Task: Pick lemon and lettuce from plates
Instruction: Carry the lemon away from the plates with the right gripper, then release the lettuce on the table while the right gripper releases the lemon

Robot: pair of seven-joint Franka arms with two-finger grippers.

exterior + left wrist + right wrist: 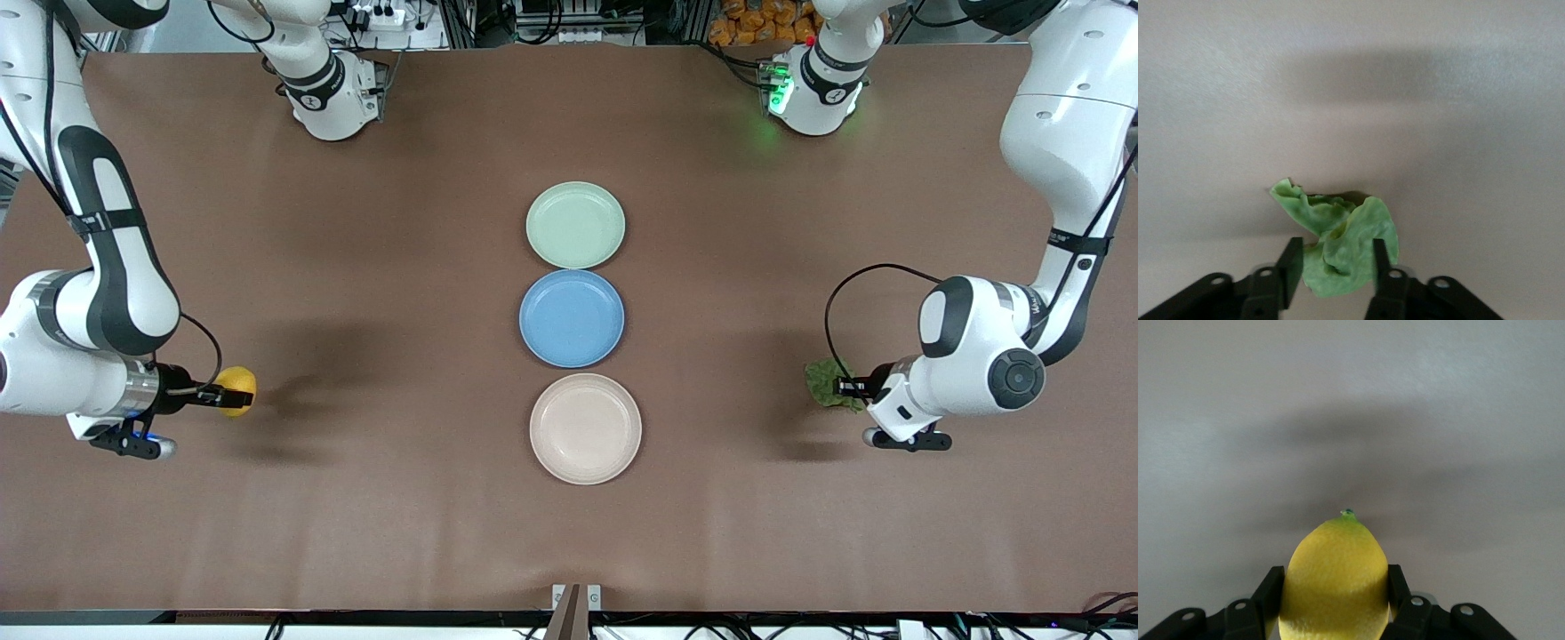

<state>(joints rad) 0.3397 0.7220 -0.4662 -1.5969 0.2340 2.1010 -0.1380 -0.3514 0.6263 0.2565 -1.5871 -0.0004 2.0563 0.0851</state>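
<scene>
The lemon is yellow and oval, and my right gripper is shut on it well above the table at the right arm's end. In the right wrist view the lemon fills the gap of the right gripper, both fingers against its rind. The lettuce, a crumpled green leaf, lies on the table at the left arm's end. My left gripper stands open around it. In the left wrist view the lettuce sits loosely between the spread fingers of the left gripper. The mint plate and the beige plate are bare.
A blue plate sits between the mint and beige plates in the row at the table's middle. The two arm bases stand along the table's edge farthest from the front camera.
</scene>
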